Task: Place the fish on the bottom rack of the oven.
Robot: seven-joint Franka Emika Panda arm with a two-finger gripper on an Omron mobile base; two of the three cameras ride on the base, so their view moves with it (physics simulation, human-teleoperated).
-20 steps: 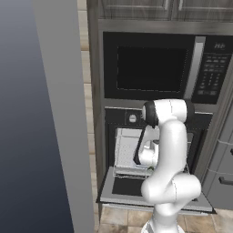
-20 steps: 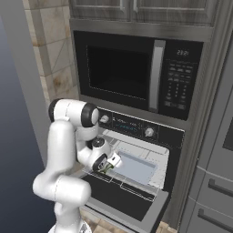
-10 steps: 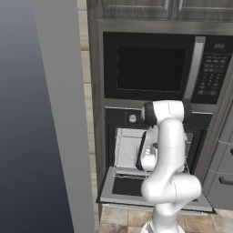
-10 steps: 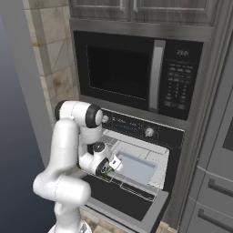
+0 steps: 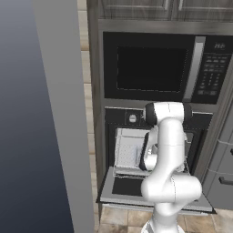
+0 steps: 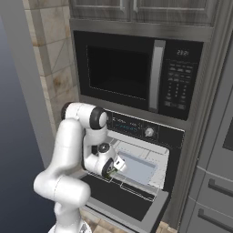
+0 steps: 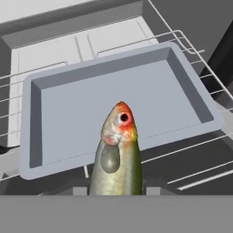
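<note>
The fish (image 7: 117, 157), greenish-yellow with a reddish head, sticks out forward from my gripper (image 7: 116, 191), which is shut on its body. Its head hangs over the near edge of a flat grey-blue tray (image 7: 113, 95). That tray lies on a wire rack (image 7: 191, 48) in the open oven (image 6: 150, 136). More rack wires (image 7: 200, 175) run lower at the right; I cannot tell which is the bottom rack. In the right base view my gripper (image 6: 115, 165) sits at the mouth of the oven, above the dropped door (image 6: 132, 205), just left of the tray (image 6: 139, 168).
A black microwave (image 6: 132, 73) is built in above the oven. A tall grey panel (image 5: 45, 118) stands close on the left, and grey drawer fronts (image 6: 214, 191) on the right. The open door (image 5: 123, 189) juts out toward the base at knee height.
The arm has leaned in and the gripper has shifted slightly toward the oven opening, still holding the fish. Tray and door have not moved.
</note>
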